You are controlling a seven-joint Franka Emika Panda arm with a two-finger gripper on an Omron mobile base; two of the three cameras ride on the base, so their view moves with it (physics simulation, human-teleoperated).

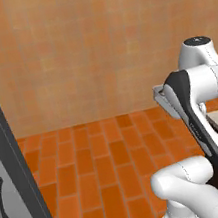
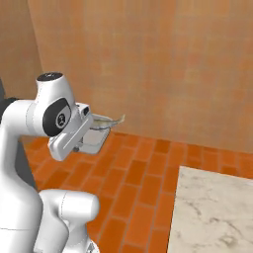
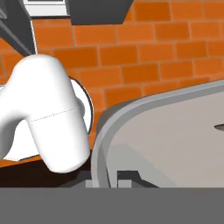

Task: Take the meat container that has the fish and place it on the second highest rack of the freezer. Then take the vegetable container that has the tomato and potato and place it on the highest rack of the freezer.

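Gripper (image 3: 105, 177) fingertips are sitting lowest in the hand view, pinched nearly shut on the grey rim of the meat container (image 3: 175, 131); a dark sliver at the tray's right edge there is probably the fish tail. Right base view is showing the same meat container (image 2: 96, 136) held up in the air off the wrist, with the fish (image 2: 109, 120) poking over its far edge, well above the brick floor (image 2: 133, 183).

Progress, judging from this: first container is picked up and being carried, not yet on any rack. Placing on the second highest rack is pending, and the whole vegetable container step is untouched.

Room: the tray is hanging clear of the tan wall (image 2: 163, 64) behind it, open floor under it. Marble counter (image 2: 212, 212) corner is lying right of the tray and lower, well apart. In the left base view a dark vertical panel edge (image 1: 9, 149), likely the freezer door or side, is standing far left of the arm; racks can't be told.
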